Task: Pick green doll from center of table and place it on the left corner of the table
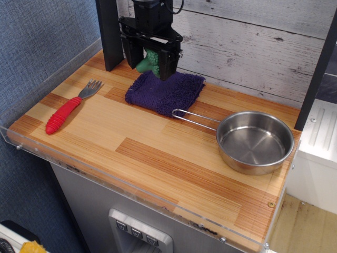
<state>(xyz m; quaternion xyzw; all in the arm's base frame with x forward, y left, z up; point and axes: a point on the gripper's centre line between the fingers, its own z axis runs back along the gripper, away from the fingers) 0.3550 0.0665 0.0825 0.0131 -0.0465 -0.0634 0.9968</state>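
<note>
The green doll point(149, 60), a small broccoli-shaped toy, hangs between the two black fingers of my gripper point(149, 64). The gripper is shut on it and holds it just above the far edge of a purple cloth point(166, 91), near the back of the striped wooden table point(158, 153). The toy's lower stem pokes out to the left of the fingers. The arm comes down from the top of the view.
A red-handled fork point(68, 108) lies at the left side. A steel pan point(255, 141) with a wire handle stands at the right. A black post point(108, 34) stands at the back left. A clear acrylic rim point(131, 187) runs along the front and left edges.
</note>
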